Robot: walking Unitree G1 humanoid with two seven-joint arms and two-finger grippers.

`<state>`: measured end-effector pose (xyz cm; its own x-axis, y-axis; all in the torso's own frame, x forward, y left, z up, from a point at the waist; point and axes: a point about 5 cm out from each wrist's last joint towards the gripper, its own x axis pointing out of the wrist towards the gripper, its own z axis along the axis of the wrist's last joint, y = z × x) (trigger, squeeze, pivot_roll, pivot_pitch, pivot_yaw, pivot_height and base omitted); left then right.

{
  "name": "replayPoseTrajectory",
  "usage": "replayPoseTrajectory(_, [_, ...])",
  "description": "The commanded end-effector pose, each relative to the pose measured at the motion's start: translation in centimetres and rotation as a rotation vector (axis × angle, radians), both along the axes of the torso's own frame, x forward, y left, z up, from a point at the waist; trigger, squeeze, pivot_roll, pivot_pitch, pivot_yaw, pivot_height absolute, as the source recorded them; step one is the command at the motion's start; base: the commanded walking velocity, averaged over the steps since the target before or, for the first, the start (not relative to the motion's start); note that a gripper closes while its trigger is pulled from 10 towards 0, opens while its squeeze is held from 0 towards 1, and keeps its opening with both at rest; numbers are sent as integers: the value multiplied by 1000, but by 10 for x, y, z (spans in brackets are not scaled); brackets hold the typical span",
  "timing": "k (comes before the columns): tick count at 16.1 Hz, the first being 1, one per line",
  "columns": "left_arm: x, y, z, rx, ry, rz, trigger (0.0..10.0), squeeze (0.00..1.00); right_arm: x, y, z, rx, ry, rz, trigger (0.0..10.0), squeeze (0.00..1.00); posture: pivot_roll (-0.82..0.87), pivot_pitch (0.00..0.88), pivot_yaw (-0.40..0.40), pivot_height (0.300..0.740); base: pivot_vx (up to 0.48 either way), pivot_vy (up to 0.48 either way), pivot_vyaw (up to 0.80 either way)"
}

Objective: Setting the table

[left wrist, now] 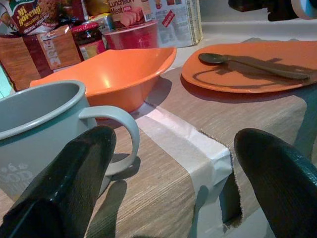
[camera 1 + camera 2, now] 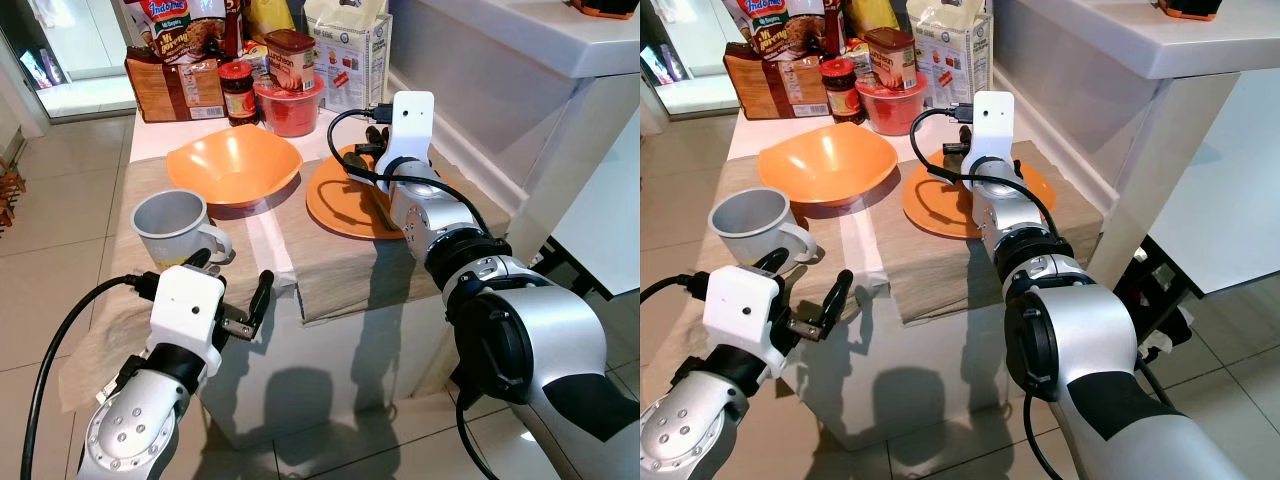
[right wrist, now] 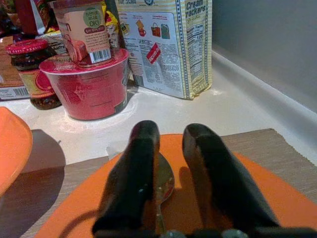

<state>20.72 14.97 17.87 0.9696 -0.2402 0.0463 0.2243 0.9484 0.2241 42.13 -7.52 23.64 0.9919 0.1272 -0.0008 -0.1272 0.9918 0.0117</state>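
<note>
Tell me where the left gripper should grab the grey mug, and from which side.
Judging by its pose, take the handle: the grey mug stands upright with it turned toward the left gripper, whose fingers are open. Come straight in from the table's near edge, one finger through the loop.

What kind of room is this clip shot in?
Most likely a home kitchen or dining corner: packaged food such as a cream crackers box and jar behind an orange bowl, orange plate and grey mug, tiled floor.
</note>
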Motion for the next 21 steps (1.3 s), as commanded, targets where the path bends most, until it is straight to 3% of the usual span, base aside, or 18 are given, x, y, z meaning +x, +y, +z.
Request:
replayPoseTrajectory(1, [1,1,-2,8,0,12,10000,0,0,0,0,13,26,-3,10000,1000,192,51,6,740,0,0,0])
replayPoseTrajectory(4, [2,1,-2,6,-5,12,10000,0,0,-2,-7,25,73,-16,10000,1000,191,43,1,740,0,0,0])
replayPoseTrajectory(9, [4,0,-3,4,-12,10,10000,0,-6,-10,-41,100,277,-32,10000,1000,184,25,-6,740,0,0,0])
replayPoseTrajectory(13, [5,-2,-3,-1,-17,11,10000,0,-10,-15,-58,91,349,-57,10000,992,183,20,-12,740,0,0,0])
replayPoseTrajectory(14, [5,-2,-3,-3,-18,12,10000,0,-11,-18,-62,80,364,-66,10000,0,182,18,-14,740,0,0,0])
replayPoseTrajectory(21, [5,-3,-3,-11,-25,17,10000,0,-16,-26,-80,-56,416,-51,10000,0,180,18,-19,740,0,0,0])
